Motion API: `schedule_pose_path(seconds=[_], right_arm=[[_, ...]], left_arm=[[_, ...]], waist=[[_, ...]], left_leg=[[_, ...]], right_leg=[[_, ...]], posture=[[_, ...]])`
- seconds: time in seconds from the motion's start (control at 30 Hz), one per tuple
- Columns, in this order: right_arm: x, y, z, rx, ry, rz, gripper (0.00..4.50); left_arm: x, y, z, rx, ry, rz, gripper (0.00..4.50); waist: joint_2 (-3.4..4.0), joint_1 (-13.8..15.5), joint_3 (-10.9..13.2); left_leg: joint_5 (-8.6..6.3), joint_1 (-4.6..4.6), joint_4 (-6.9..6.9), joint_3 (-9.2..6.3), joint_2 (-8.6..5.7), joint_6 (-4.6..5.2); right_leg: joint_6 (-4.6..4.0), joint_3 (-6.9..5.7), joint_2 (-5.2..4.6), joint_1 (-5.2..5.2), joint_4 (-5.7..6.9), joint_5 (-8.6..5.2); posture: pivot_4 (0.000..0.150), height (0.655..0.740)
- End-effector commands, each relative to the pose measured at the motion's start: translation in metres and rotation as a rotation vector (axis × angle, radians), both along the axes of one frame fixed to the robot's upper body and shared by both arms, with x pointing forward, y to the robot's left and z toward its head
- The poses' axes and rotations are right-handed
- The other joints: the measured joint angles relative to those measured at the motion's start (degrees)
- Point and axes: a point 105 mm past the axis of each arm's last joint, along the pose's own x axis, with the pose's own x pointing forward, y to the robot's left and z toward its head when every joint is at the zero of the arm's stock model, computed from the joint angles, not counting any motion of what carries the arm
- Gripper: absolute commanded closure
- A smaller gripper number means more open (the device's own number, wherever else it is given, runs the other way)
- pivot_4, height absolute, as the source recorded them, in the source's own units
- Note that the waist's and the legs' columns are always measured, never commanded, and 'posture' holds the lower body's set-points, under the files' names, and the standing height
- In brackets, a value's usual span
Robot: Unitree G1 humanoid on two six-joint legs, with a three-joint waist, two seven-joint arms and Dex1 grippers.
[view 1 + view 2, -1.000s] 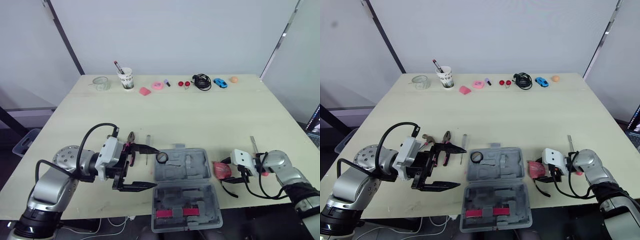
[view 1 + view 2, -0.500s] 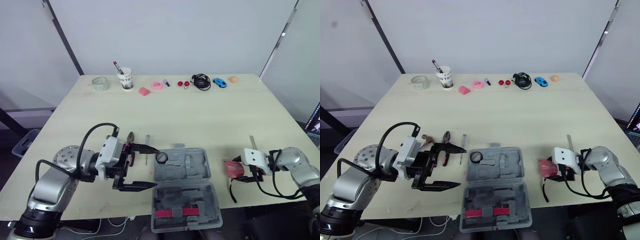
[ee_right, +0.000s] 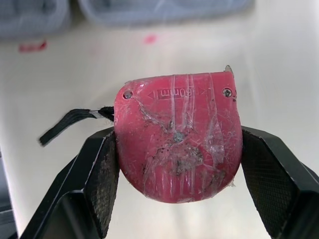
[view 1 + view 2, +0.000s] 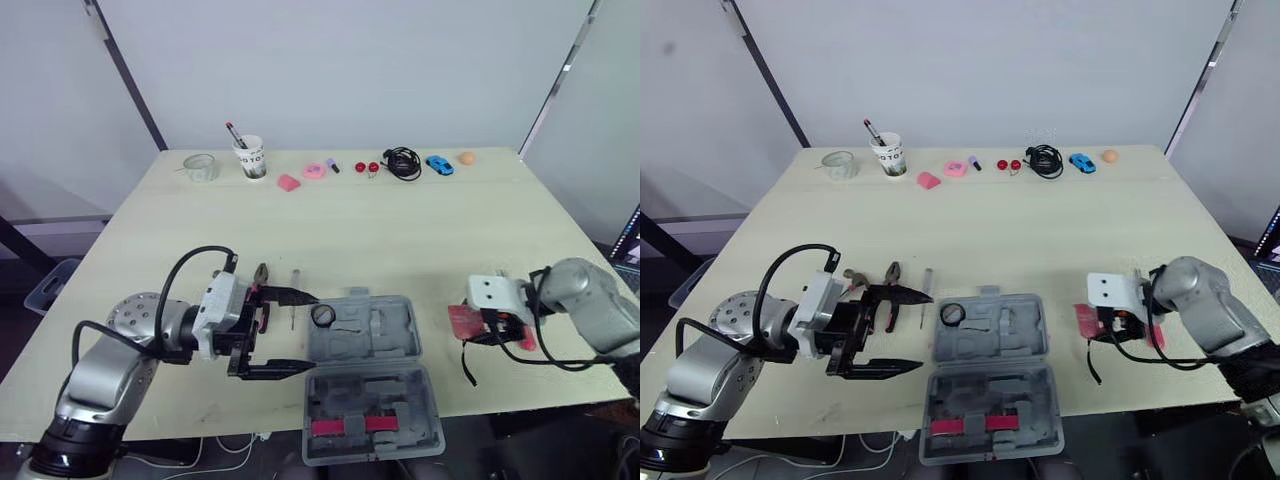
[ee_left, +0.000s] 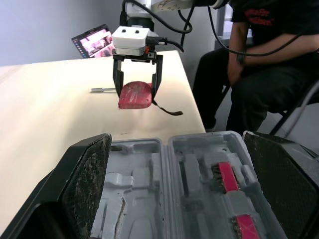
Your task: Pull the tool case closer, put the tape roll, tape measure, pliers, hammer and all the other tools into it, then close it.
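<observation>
Tape measure, red, hangs in the air just right of the open tool case. The right gripper pinches it between two fingers. The left gripper sits at the case's left side, fingers spread wide. The round tape measure might slip out. Its black strap might snag on the case's edge.
</observation>
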Motion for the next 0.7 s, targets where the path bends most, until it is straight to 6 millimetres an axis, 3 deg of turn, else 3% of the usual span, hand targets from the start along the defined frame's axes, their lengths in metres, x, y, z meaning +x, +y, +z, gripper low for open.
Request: schedule_pose_path(seconds=[0.03,0.13,0.23,0.33,0.57,0.7], right_arm=[[0.006,0.017,0.017,-0.037,-0.054,0.021,1.49],[0.011,0.025,0.023,-0.076,-0.075,0.021,1.49],[0.016,0.050,0.033,-0.063,-0.086,0.025,1.49],[0.013,0.072,0.032,-0.065,-0.051,0.030,1.49],[0.016,0.080,0.017,-0.131,-0.026,0.022,1.49],[0.017,0.084,-0.004,-0.189,-0.005,0.029,1.49]], left_arm=[[0.002,0.004,0.006,-0.007,-0.033,0.043,0.00],[0.003,0.007,0.006,-0.013,-0.035,0.071,0.00],[0.003,0.012,0.005,-0.015,-0.035,0.113,0.00],[0.002,0.019,0.003,-0.012,-0.030,0.157,0.00],[0.001,0.028,0.000,-0.015,-0.022,0.214,0.00],[0.003,0.030,0.000,-0.021,-0.026,0.236,0.00]], waist=[[0.00,0.1,0.0],[0.00,0.4,0.0],[-0.01,0.2,0.0],[0.00,-0.2,0.0],[-0.02,0.3,0.0],[-0.02,0.1,0.0]], left_leg=[[0.00,0.00,0.00,-0.01,0.00,0.00],[0.00,-0.06,0.00,0.01,0.00,0.00],[0.00,-0.08,0.00,0.07,-0.01,0.00],[0.00,-0.04,-0.03,0.08,0.03,-0.01],[0.01,-0.09,-0.01,0.10,0.01,-0.02],[0.01,-0.06,-0.01,0.15,-0.02,-0.02]], right_leg=[[0.00,-0.01,0.00,0.00,0.00,0.00],[0.00,-0.02,-0.03,-0.04,-0.02,-0.01],[-0.01,-0.03,-0.06,-0.07,-0.04,-0.01],[-0.02,-0.04,-0.02,-0.10,0.04,-0.01],[-0.09,-0.48,-0.29,-0.09,0.00,-0.05],[-0.09,-0.89,-0.51,-0.09,0.02,-0.05]], posture=[[0.150,0.7400],[0.150,0.7400],[0.150,0.7400],[0.150,0.7400],[0.150,0.7400],[0.150,0.7400]])
